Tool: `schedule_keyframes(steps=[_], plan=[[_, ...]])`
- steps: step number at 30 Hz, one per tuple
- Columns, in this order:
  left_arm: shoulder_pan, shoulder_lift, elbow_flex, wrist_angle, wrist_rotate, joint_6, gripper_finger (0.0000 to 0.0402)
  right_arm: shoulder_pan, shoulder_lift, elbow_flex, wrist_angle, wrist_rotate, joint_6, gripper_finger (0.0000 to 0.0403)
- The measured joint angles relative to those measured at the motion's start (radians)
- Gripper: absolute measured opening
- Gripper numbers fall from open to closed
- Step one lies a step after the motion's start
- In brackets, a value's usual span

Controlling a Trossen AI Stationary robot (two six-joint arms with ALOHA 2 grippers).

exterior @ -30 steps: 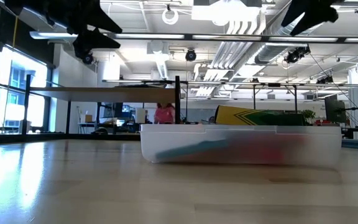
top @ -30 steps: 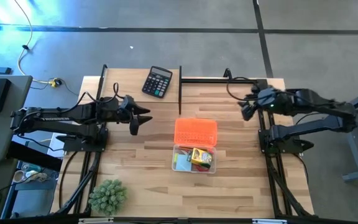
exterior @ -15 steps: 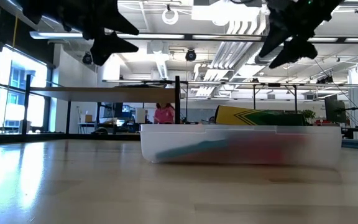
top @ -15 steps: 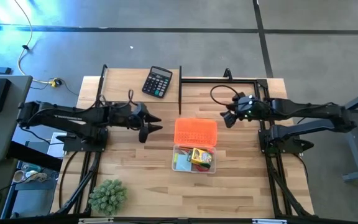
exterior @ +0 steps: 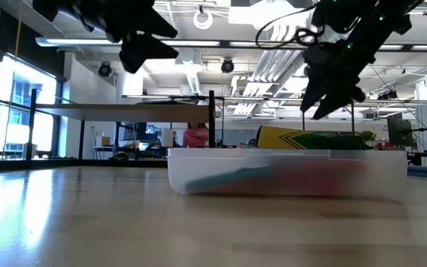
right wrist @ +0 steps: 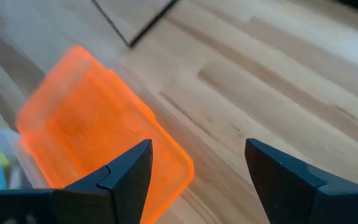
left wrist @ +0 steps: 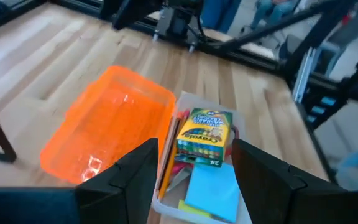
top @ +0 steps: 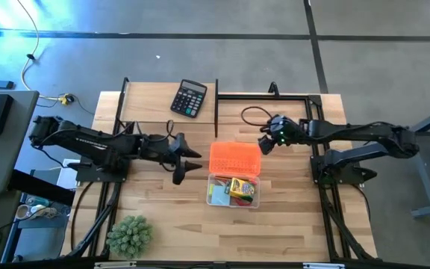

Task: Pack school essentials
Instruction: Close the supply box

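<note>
A clear box (top: 234,191) in the middle of the table holds school essentials: a green-yellow packet (left wrist: 205,134), a light-blue notepad (left wrist: 213,190) and pencils (left wrist: 166,160). An orange lid (top: 235,158) lies flat on the table against the box's far side. My left gripper (top: 189,164) hovers open just left of the lid, above the table (exterior: 150,44). My right gripper (top: 262,146) hovers open over the lid's far right corner (exterior: 328,93). Both wrist views show nothing between the fingers: left gripper (left wrist: 194,149), right gripper (right wrist: 197,146).
A black calculator (top: 189,98) lies at the far edge, left of a black upright post (top: 216,108). A spiky green plant (top: 129,235) stands at the near left corner. Bare wood lies left, right and in front of the box.
My left gripper has moved toward the table's right, up to the orange lid, sinking a little. My right gripper has come down and toward the table's left, to the lid's far right corner. Both stayed open; lid and box have not moved.
</note>
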Motion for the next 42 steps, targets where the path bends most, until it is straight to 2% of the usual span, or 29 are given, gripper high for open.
schedule_keyframes(steps=[6, 12, 21, 31, 42], plan=[[-0.022, 0.079, 0.108, -0.151, -0.043, 0.073, 0.0192, -0.011, 0.101, 0.0, 0.016, -0.048, -0.023, 0.0247], [-0.022, 0.149, 0.158, -0.207, -0.05, 0.137, 0.0192, -0.011, 0.17, 0.0, 0.041, -0.084, -0.041, 0.0247], [-0.022, 0.232, 0.157, -0.224, -0.015, 0.157, 0.0192, -0.01, 0.24, 0.0, 0.051, -0.11, -0.04, 0.0247], [-0.035, 0.272, 0.158, -0.215, 0.102, 0.163, 0.0192, -0.01, 0.274, 0.0, 0.05, -0.11, 0.014, 0.0247], [-0.032, 0.313, 0.158, -0.205, 0.101, 0.188, 0.0192, -0.011, 0.274, 0.0, 0.051, -0.074, 0.023, 0.019]])
